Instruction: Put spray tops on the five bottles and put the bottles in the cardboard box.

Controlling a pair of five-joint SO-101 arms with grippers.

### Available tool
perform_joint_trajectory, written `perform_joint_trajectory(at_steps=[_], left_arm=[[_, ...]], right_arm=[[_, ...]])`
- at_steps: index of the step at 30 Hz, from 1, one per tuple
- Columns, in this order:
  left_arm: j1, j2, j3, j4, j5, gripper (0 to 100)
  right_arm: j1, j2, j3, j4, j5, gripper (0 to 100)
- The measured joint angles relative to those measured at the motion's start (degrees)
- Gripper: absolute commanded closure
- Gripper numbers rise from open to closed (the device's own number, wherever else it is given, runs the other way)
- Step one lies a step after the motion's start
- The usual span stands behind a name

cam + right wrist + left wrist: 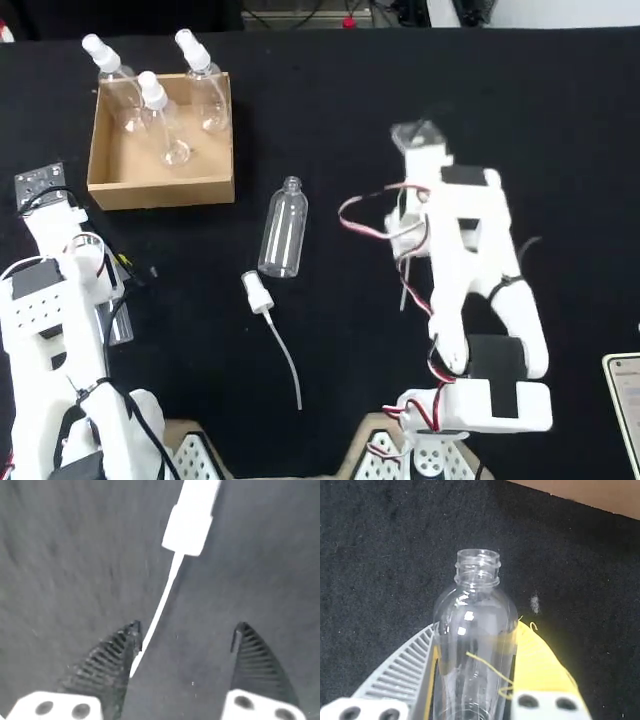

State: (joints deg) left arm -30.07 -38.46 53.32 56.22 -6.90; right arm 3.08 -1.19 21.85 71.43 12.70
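A clear bottle without a top (475, 625) sits between the fingers of my left gripper (477, 630), which is shut on it, neck pointing away. My left arm (50, 300) stands at the table's left, near the cardboard box (160, 185). In the box stand three bottles with spray tops (155, 110). Another open bottle (283, 232) lies on the black cloth, with a loose spray top (257, 291) beside it. My right gripper (187, 627) is open just above the cloth. A second spray top (190, 520) lies ahead of it, its thin tube (160, 605) running past one fingertip.
The right arm (465, 260) stands over the middle right of the black cloth. The loose spray top's long tube (285, 360) trails toward the front edge. A white device (625, 385) lies at the right edge. The box wall (600, 495) is close ahead of the held bottle.
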Motion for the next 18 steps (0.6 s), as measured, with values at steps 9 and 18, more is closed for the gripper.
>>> perform_joint_trajectory(at_steps=[9,18], left_arm=[[0.0,0.0,0.0,0.0,0.0,92],[0.0,0.0,0.0,0.0,0.0,92]], right_arm=[[-1.3,7.9,-6.7,-4.0,-6.1,80.6],[-1.3,21.6,-17.2,-4.2,-7.7,79.2]])
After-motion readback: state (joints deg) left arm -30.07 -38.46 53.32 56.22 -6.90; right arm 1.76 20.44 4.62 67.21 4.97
